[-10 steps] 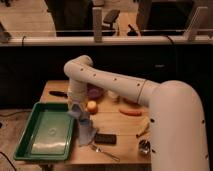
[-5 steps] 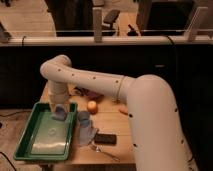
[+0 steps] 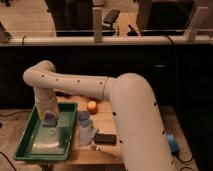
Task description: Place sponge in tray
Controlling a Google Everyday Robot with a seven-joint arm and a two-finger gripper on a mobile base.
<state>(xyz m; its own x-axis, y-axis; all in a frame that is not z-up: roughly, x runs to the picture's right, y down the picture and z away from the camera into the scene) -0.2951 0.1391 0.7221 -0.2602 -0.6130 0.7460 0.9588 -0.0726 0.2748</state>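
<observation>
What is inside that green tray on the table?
The gripper hangs well above the green tray, with a bluish lump, probably the sponge, at its tip. Nearer, the tray floor shows only a pale sheen. The arm covers the tray's far end.

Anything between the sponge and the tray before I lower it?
Nothing visible does. The sponge at the gripper is directly over the far end of the tray; the cup stands outside its rim.

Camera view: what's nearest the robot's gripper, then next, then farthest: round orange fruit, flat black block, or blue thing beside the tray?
The gripper is over the green plastic tray.
1. Blue thing, just right of the tray.
2. Round orange fruit, farther back.
3. Flat black block, front right.
</observation>
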